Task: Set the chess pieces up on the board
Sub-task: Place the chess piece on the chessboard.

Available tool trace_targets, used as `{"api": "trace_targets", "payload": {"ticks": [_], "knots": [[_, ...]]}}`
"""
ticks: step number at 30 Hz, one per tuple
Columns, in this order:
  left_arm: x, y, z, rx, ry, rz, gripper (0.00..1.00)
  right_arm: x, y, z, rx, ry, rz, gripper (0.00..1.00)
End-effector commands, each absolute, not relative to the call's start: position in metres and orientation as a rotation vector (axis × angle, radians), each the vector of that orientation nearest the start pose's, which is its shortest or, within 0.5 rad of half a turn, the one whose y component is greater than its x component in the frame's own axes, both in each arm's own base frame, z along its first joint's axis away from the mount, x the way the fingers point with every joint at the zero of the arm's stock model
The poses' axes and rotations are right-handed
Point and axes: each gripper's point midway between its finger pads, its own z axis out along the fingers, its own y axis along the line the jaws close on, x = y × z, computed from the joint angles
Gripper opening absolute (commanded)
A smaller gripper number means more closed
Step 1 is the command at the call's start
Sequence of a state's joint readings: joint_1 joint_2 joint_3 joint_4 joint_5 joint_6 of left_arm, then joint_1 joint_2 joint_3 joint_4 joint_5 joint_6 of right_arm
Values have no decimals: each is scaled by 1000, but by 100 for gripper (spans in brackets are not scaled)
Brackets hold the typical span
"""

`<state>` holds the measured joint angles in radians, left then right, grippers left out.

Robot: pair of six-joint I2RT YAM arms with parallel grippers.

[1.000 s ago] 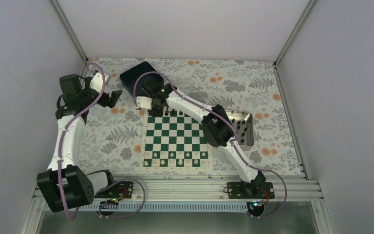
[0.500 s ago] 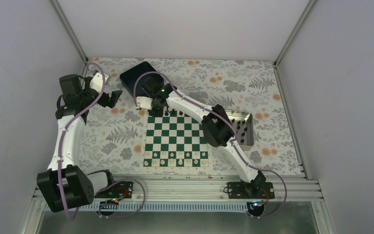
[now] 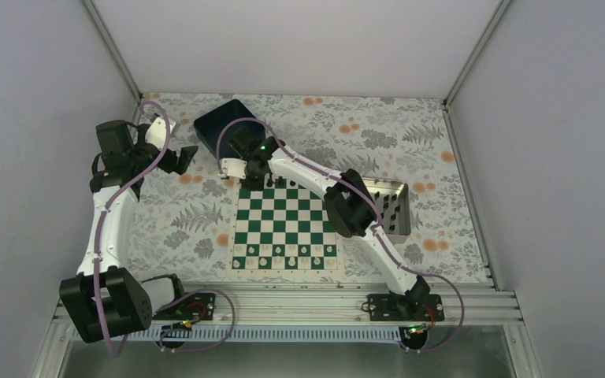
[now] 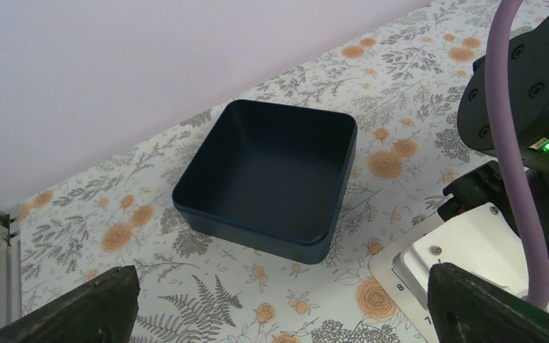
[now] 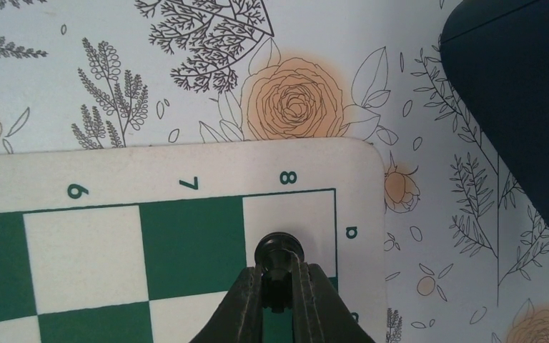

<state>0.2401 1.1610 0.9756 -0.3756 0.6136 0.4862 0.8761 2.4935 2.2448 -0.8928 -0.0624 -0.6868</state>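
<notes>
My right gripper [image 5: 277, 289] is shut on a small black chess piece [image 5: 278, 250], held upright over the white corner square by the "8" and "a" marks of the green and white board [image 5: 150, 168]. In the top view the right gripper [image 3: 254, 175] is at the board's [image 3: 283, 216] far left corner. A few black pieces [image 3: 283, 183] stand on the far row. My left gripper [image 3: 181, 157] is wide open and empty, left of the board; in its wrist view the gripper [image 4: 279, 314] faces the patterned cloth.
A dark blue square bin [image 3: 220, 122] sits just beyond the board's far left corner, empty in the left wrist view [image 4: 271, 175]. A silver tray [image 3: 394, 206] with several black pieces lies right of the board. White pieces [image 3: 283, 252] line the near rows.
The right arm has hardly moved, still holding the piece over the corner. The left arm has not moved.
</notes>
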Motion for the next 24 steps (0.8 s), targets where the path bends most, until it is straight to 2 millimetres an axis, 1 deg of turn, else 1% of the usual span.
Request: {"api": "trace_targets", "payload": {"ticks": [1, 5, 12, 16, 21, 24], "knots": [[361, -14, 252, 603, 1929, -216, 100, 364, 461, 40, -1934, 1917, 142, 5], [361, -14, 252, 604, 1928, -216, 100, 364, 462, 40, -1933, 1916, 141, 6], [360, -14, 254, 606, 1923, -216, 100, 367, 463, 40, -1916, 1917, 132, 18], [360, -14, 254, 606, 1922, -219, 100, 368, 465, 41, -1904, 1916, 135, 22], [360, -14, 253, 608, 1925, -223, 100, 372, 466, 47, -1884, 1911, 123, 24], [359, -14, 253, 609, 1924, -224, 100, 376, 463, 57, -1863, 1904, 94, 28]]}}
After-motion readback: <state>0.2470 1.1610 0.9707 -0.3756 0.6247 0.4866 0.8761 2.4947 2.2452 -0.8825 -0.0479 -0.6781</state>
